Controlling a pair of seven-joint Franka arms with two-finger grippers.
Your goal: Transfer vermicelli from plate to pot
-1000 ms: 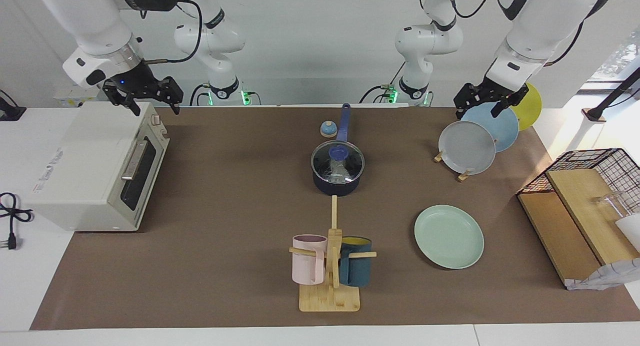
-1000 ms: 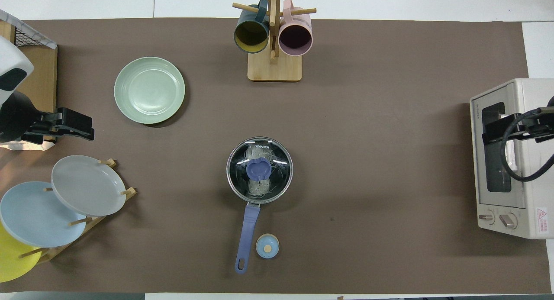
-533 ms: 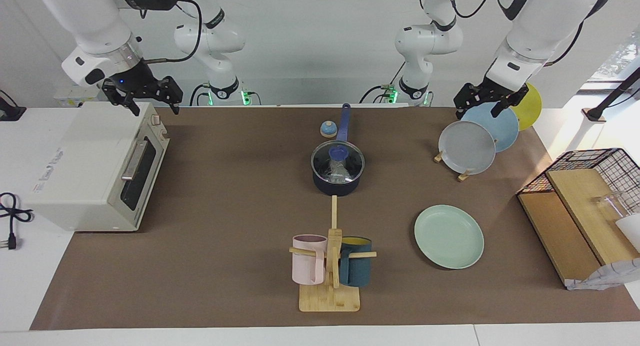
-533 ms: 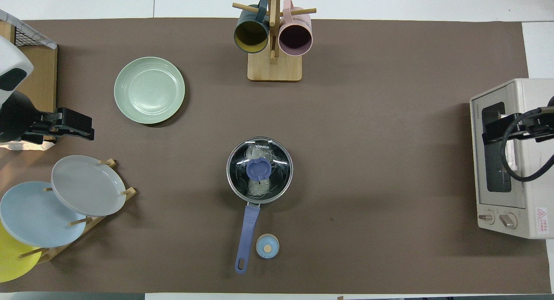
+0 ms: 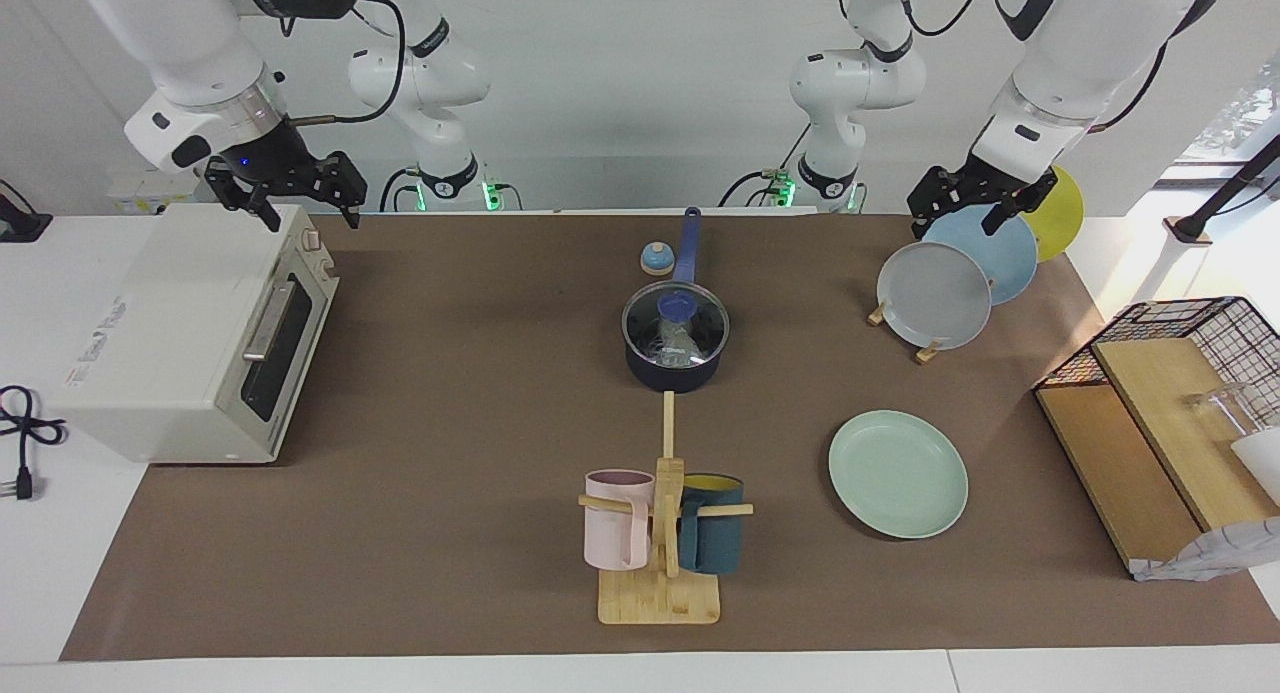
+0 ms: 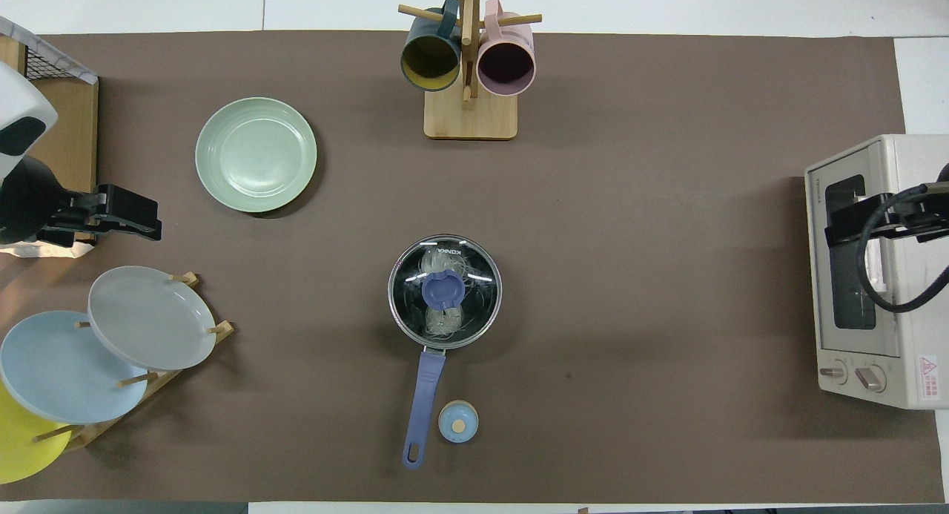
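The brown mat (image 5: 450, 423) covers most of the table, and the white oven (image 5: 190, 338) is the biggest thing on it, sitting at the right arm's end with its door facing the middle. The right gripper (image 5: 297, 195) hangs above the middle of the oven, near its door side, fingers spread apart, gripping nothing. At the left arm's end stands a wire basket (image 5: 1190, 353) with wooden boards in it, and nearer to the robots a rack (image 6: 159, 380) props up grey, blue and yellow plates. The left gripper (image 5: 975, 205) hangs high up beside that rack, near the grey plate; I cannot tell how its fingers are set. A green plate (image 5: 898, 473) lies flat and bare on the mat, farther from the robots than the rack. A wooden mug stand (image 5: 660, 573) holds a pink mug (image 5: 615, 518) and a teal mug (image 5: 712, 538) farthest from the robots. In the middle sits the pot (image 5: 675, 348), glass lid (image 6: 445, 291) on, handle pointing toward the robots. The vermicelli (image 6: 439, 265) lies inside it, showing pale through the glass. A small blue knobbed cap (image 6: 458, 422) rests beside the handle
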